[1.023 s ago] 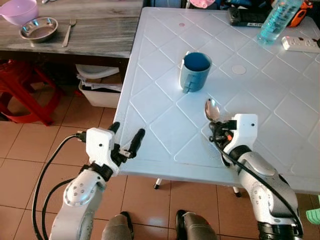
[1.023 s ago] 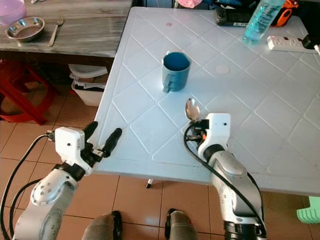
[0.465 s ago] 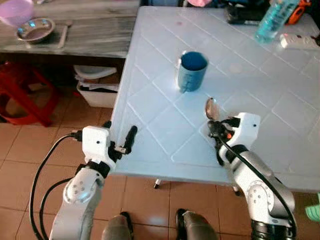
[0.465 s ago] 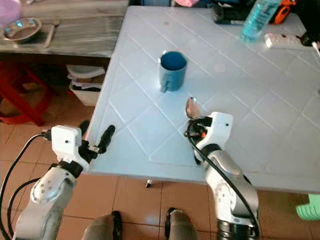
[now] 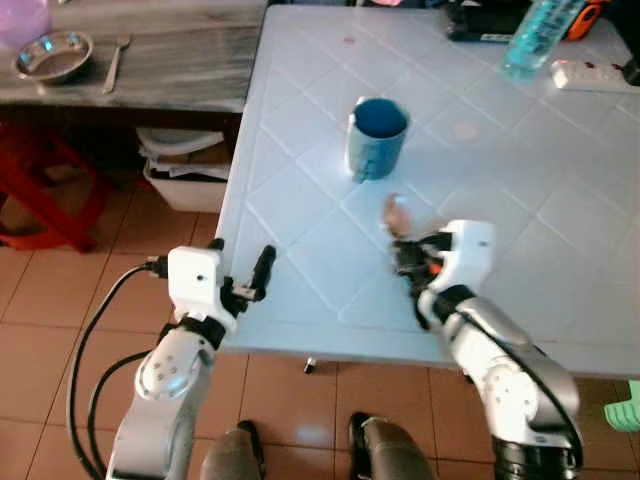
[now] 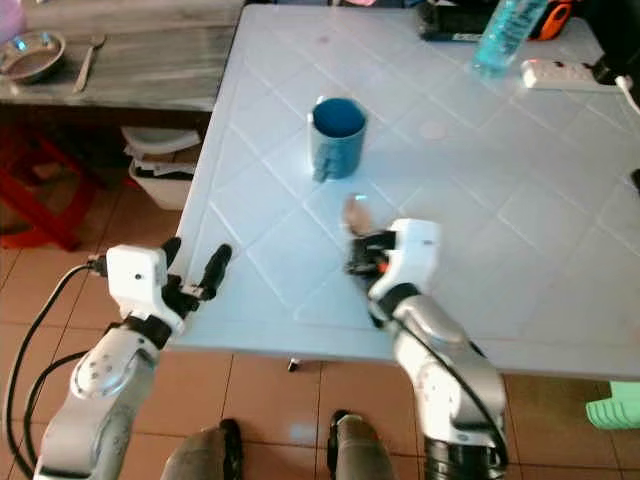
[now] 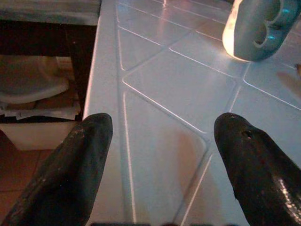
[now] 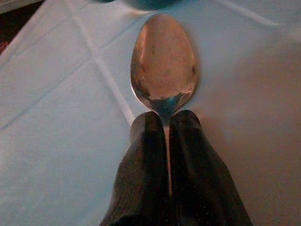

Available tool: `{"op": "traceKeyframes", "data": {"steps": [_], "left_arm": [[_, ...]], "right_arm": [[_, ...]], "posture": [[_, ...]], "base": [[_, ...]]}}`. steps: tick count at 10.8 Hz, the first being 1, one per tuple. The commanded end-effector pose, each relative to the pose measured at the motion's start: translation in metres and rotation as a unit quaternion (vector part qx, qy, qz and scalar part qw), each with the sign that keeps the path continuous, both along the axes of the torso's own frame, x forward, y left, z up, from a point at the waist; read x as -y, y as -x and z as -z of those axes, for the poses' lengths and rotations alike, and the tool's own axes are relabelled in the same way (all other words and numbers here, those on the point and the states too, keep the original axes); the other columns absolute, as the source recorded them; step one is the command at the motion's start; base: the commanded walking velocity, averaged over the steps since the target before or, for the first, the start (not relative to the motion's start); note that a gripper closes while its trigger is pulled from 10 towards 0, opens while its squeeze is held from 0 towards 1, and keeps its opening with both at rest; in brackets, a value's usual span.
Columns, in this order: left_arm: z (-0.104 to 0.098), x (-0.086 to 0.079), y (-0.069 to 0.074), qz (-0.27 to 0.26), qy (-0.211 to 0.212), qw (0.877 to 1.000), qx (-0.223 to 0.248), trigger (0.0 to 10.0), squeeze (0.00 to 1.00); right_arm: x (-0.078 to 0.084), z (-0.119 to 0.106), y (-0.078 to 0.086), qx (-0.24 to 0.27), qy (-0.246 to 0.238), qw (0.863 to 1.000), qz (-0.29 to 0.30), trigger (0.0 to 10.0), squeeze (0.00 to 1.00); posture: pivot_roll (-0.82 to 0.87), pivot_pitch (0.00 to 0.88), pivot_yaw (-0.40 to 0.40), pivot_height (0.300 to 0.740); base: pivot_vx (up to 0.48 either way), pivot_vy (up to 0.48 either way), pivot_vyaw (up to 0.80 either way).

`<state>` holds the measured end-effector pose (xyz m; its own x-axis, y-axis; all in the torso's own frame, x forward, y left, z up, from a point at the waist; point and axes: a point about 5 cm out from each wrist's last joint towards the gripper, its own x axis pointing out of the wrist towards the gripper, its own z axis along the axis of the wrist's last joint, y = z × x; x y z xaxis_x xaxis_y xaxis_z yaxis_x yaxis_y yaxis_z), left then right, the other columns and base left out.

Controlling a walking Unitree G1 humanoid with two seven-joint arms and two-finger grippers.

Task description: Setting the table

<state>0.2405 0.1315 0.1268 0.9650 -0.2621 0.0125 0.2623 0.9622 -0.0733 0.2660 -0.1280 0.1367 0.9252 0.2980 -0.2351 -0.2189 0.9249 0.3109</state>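
A white table [image 5: 560, 210] with a diamond pattern holds a blue mug [image 5: 376, 137] toward its far left. Near of the mug, the right gripper [image 8: 165, 123] pinches a metal spoon [image 8: 163, 70] tightly by its neck above the tabletop. The left gripper [image 7: 160, 141] hovers wide open and empty at the table's near left edge

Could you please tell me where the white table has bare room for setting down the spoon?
Bare patches: beside the blue mug towards the right pincer holding the metal spoon, and the white plastic table's near-left corner. The far edge is crowded: clear water bottle, white power strip.
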Motion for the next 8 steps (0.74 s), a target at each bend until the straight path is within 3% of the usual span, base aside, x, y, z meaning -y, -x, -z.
{"op": "traceKeyframes", "data": {"steps": [1, 5, 8], "left_arm": [[0.006, -0.004, 0.001, -0.01, -0.005, 1.0, -0.014, 10.0, 0.0], [0.006, -0.004, -0.001, -0.013, -0.006, 1.0, -0.013, 10.0, 0.0], [0.007, -0.006, -0.004, -0.024, -0.013, 1.0, -0.011, 10.0, 0.0]], "right_arm": [[-0.009, 0.0, 0.003, 0.0, -0.005, 1.0, -0.023, 0.0, 0.0], [-0.012, 0.005, 0.004, -0.005, -0.003, 0.999, -0.034, 0.0, 0.0], [-0.01, -0.007, -0.004, 0.07, 0.045, 0.996, -0.031, 0.0, 0.0]], "posture": [[-0.03, 0.226, 0.01, 0.74], [-0.03, 0.217, 0.009, 0.74], [-0.03, 0.212, 0.009, 0.74]], "base": [[0.0, 0.48, 0.0], [0.0, 0.48, 0.0], [0.0, 0.48, 0.0]]}}
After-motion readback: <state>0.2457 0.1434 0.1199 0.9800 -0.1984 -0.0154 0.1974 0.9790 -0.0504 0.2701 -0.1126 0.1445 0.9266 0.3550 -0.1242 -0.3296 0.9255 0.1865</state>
